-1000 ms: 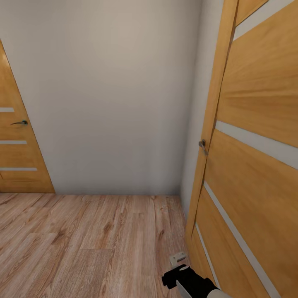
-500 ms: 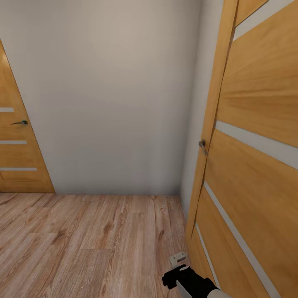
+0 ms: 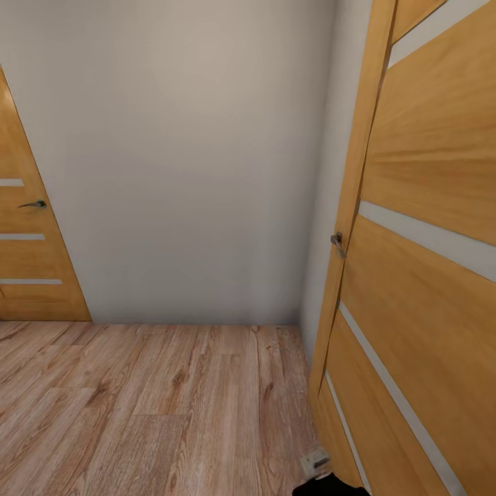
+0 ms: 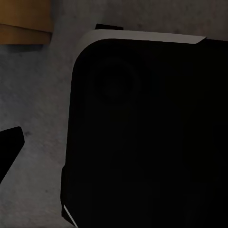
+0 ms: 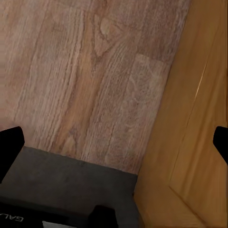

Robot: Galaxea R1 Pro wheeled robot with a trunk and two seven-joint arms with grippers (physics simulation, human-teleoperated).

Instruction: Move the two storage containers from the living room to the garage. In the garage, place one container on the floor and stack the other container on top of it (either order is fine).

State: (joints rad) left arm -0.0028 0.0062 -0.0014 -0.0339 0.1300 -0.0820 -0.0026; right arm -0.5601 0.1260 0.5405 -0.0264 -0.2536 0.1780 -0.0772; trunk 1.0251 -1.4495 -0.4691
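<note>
A plain white wall (image 3: 186,158) and light wood-plank floor (image 3: 151,406) face the robot, an orange-brown wooden door (image 3: 420,275) filling the frame's right. The right gripper (image 5: 114,142), jaws spread and empty, hangs beside it; the left's jaws cannot be told. The robot is standing still near the door.

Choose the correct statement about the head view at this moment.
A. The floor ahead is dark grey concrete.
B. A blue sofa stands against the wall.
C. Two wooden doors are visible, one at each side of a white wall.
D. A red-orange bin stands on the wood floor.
C: a wooden door with a handle shows at the left and a nearer wooden door at the right, with the white wall between them above a light wood-plank floor.
</note>
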